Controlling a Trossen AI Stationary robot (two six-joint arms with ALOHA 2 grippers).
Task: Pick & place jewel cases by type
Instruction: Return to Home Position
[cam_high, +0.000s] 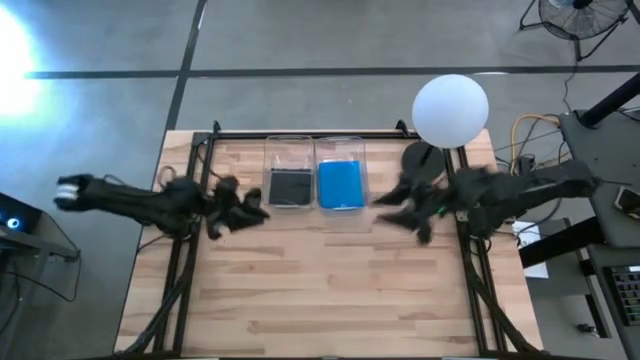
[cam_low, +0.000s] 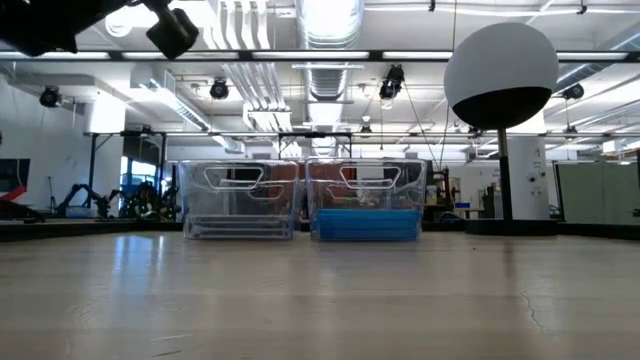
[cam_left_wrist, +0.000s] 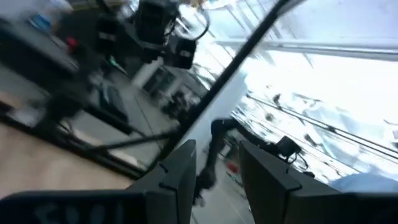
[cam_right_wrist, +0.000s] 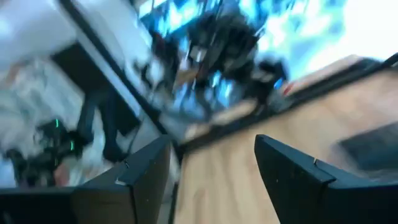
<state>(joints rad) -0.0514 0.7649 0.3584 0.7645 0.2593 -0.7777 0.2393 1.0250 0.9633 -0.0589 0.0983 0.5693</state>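
Two clear bins stand side by side at the table's far middle. The left bin (cam_high: 290, 172) holds dark jewel cases (cam_high: 291, 186); the right bin (cam_high: 341, 175) holds blue jewel cases (cam_high: 340, 184), seen as a blue layer (cam_low: 367, 224) in the low view. My left gripper (cam_high: 255, 210) hovers just left of the dark bin, open and holding nothing (cam_left_wrist: 217, 168). My right gripper (cam_high: 392, 208) hovers just right of the blue bin, open and holding nothing (cam_right_wrist: 211, 168).
A white globe lamp (cam_high: 450, 110) on a stand sits at the table's far right corner. Black frame rails (cam_high: 185, 270) run along the table's left and right sides. The wooden tabletop (cam_high: 320, 290) stretches bare on the near side of the bins.
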